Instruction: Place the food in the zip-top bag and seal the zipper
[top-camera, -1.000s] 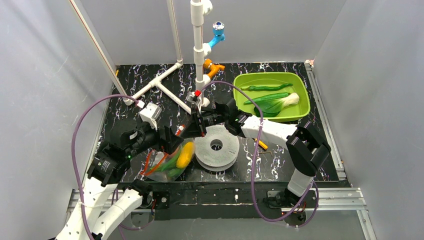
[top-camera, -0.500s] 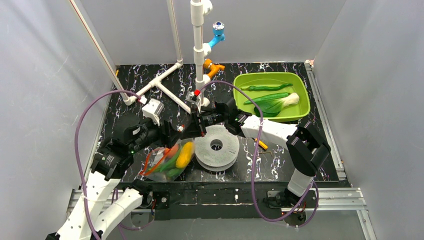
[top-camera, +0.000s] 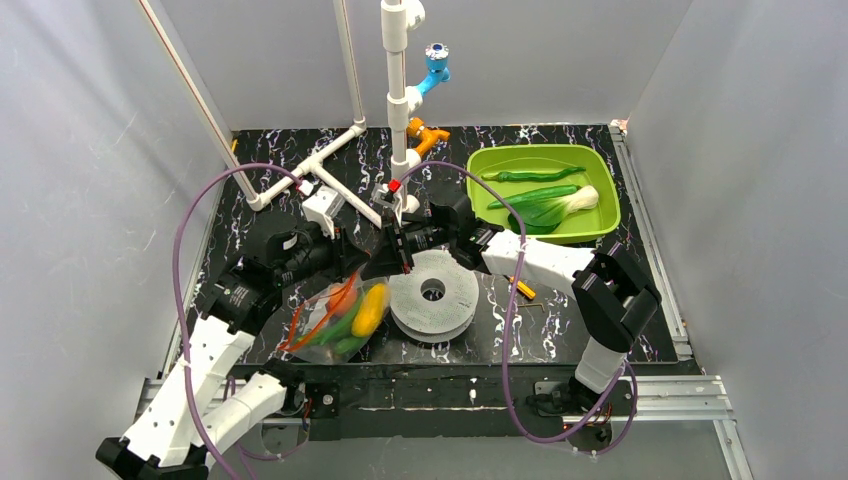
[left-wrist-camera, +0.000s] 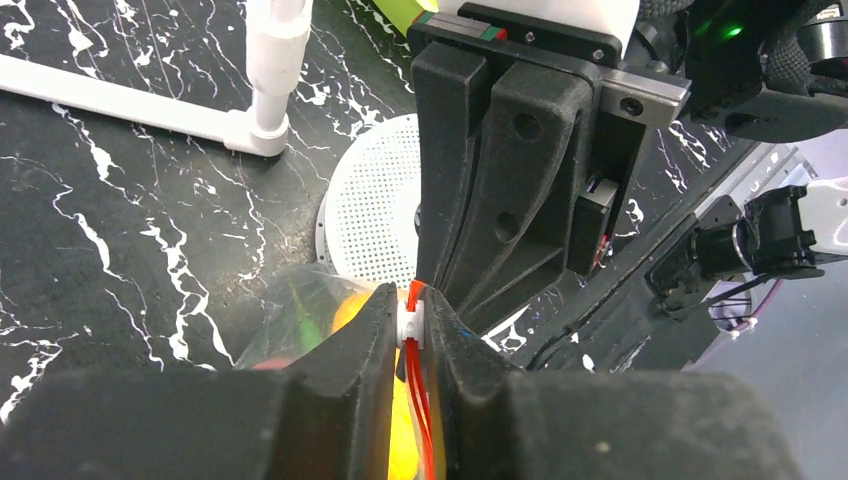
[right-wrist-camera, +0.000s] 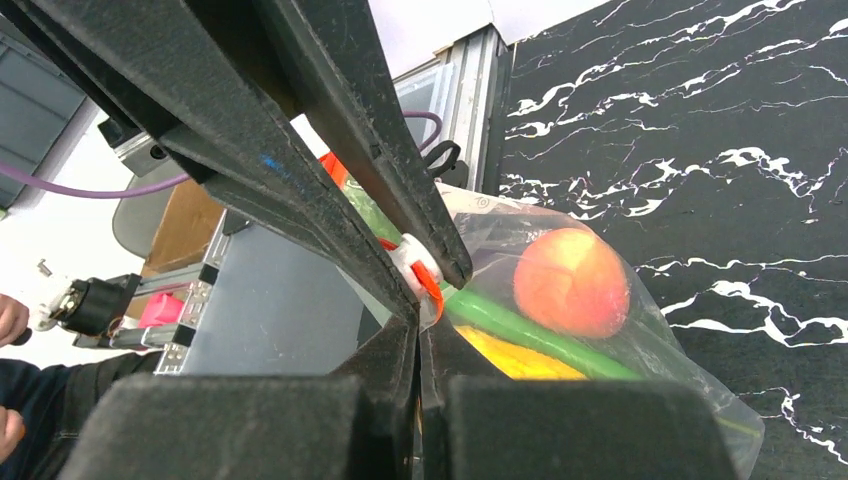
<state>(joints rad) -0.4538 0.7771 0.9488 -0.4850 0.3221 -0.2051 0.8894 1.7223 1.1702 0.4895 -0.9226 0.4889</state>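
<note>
Right claw (right-wrist-camera: 418, 335), shut, anchors the zipper (left-wrist-camera: 418, 400) end at 1 o'clock of the zip-top bag (right-wrist-camera: 690, 390). Left claw (left-wrist-camera: 411, 312) pinches the white slider on the same strip, likely to slide it shut.

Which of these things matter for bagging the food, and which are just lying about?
Job: zip-top bag, its zipper, banana inside it.
Lying about: white perforated disc, PVC pipes, small screwdriver, blue fitting, orange fitting, bok choy and green peppers in the lime-green tray.
</note>
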